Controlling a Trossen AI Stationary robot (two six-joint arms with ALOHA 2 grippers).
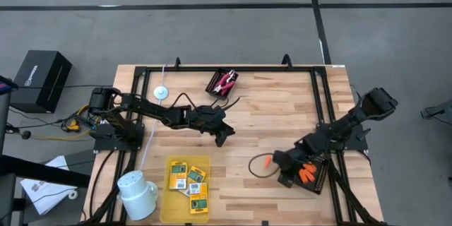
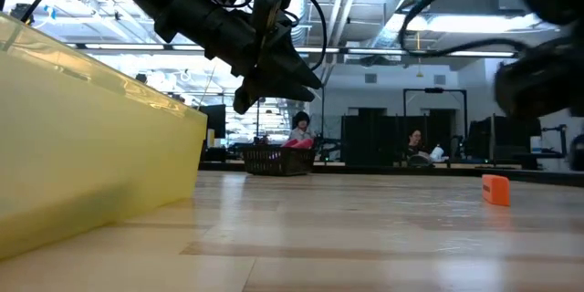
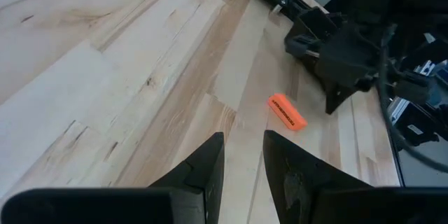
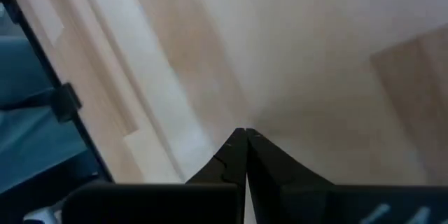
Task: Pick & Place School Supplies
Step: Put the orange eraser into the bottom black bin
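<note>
One stubby orange piece point(image 1: 268, 161) lies flat on the wooden table, right of the middle; it also shows in the left wrist view point(image 3: 287, 112) and the low view point(image 2: 495, 189). My right gripper point(image 1: 278, 160) hovers just to its right, shut point(image 4: 245, 134), a small gap away from it. My left gripper point(image 1: 222, 138) hangs over the table's middle, open and empty point(image 3: 243, 140). More orange pieces point(image 1: 305, 174) lie under my right arm. Several yellow-and-green packets point(image 1: 188, 180) lie in a yellow tray point(image 1: 169, 205). A red-handled tool point(image 1: 226, 81) lies in a black basket point(image 1: 214, 87).
A white mug point(image 1: 138, 195) stands at the near left beside the yellow tray. A small white disc point(image 1: 162, 93) lies at the far left. A black frame point(image 1: 233, 68) runs round the table's edges. Bare wood lies between the two grippers.
</note>
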